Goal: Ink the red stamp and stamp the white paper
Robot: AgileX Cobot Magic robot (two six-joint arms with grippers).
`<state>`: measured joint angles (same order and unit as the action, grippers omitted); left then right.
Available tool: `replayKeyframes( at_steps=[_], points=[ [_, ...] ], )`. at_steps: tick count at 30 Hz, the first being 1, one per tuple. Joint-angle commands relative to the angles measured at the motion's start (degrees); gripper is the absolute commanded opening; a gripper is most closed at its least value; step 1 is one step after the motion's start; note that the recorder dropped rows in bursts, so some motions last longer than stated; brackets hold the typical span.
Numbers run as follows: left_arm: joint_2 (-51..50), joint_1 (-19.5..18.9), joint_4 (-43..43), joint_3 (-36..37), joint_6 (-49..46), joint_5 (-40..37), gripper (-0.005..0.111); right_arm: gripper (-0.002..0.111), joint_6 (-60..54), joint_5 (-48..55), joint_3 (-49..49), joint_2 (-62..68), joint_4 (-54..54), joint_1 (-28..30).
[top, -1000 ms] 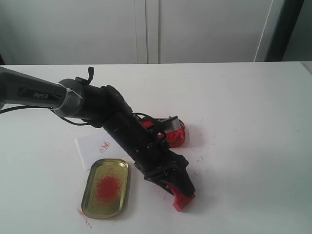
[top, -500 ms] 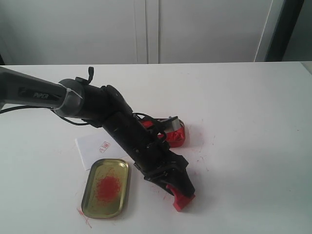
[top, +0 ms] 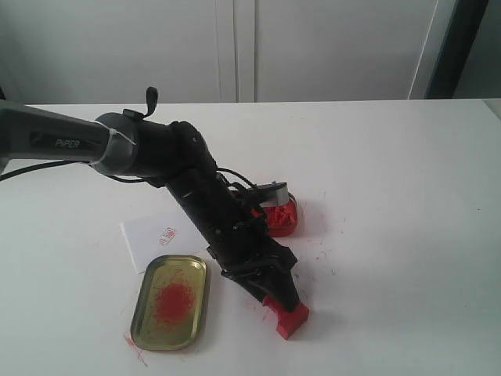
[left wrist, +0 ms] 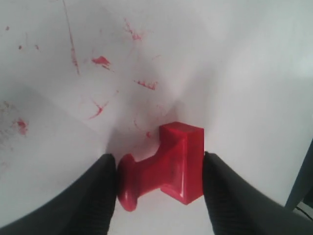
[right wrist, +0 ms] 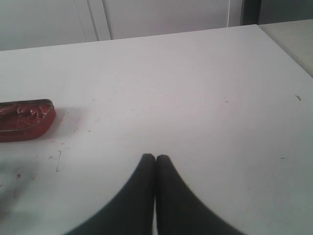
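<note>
My left pincer (left wrist: 160,157) (top: 275,296) is closed on the small solid red T-shaped plastic stamp (left wrist: 168,166) (top: 288,319), which lies on its side on the white tabletop (top: 391,196). One black ribbed finger (left wrist: 100,196) meets the rounded end of the stem and the other meets the square flat face, so I pinch it lengthwise, end to end. In the exterior view the stamp sits at the near side of the table, right at my fingertips. My left arm reaches in from the left edge, then slopes down and to the right toward the stamp. Its wrist crosses in front of the red oval metal tin of ink paste (top: 280,218) (right wrist: 24,122) and hides part of it. Red smears (left wrist: 100,61) dot the table just past the stamp. Left of my forearm lies the gold oval metal lid (top: 171,301), smeared red inside. Beyond it, meeting its far end, is the thin white rectangular paper slip (top: 145,239), which bears a small red mark and is well apart from the stamp. My right pincer (right wrist: 155,160) has its fingers pressed together and empty above bare table, with the tin off to one side.
</note>
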<state>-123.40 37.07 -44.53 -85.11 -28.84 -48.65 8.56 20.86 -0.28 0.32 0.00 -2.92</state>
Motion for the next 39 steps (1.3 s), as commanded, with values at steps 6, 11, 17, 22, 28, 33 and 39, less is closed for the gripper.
replayKeyframes(
  at_steps=[6,11,17,22,28,33,39],
  points=[
    [1.54,0.28,2.85,-0.37,0.61,1.65,0.058,0.0,0.26,-0.82,0.28,-0.32,0.0,0.03],
    [4.02,0.28,5.14,-0.37,0.61,3.36,0.058,0.0,0.26,-0.82,0.28,-0.32,0.0,0.03],
    [4.6,0.28,10.76,-0.37,3.86,3.52,0.051,0.0,0.26,-0.82,0.28,-0.32,0.0,0.03],
    [4.63,0.28,11.02,-0.37,3.86,3.66,0.026,0.0,0.26,-0.82,0.28,-0.32,0.0,0.03],
    [4.63,0.28,11.02,-0.37,3.3,3.66,0.0,0.0,0.26,-0.82,0.28,-0.32,0.0,0.03],
    [4.63,0.28,11.02,-0.37,3.17,4.14,0.0,0.0,0.26,-0.82,0.28,-0.32,0.0,0.03],
    [4.73,0.28,11.02,-0.37,3.17,4.13,0.0,0.0,0.26,-0.82,0.28,-0.32,0.0,0.03]
  ],
)
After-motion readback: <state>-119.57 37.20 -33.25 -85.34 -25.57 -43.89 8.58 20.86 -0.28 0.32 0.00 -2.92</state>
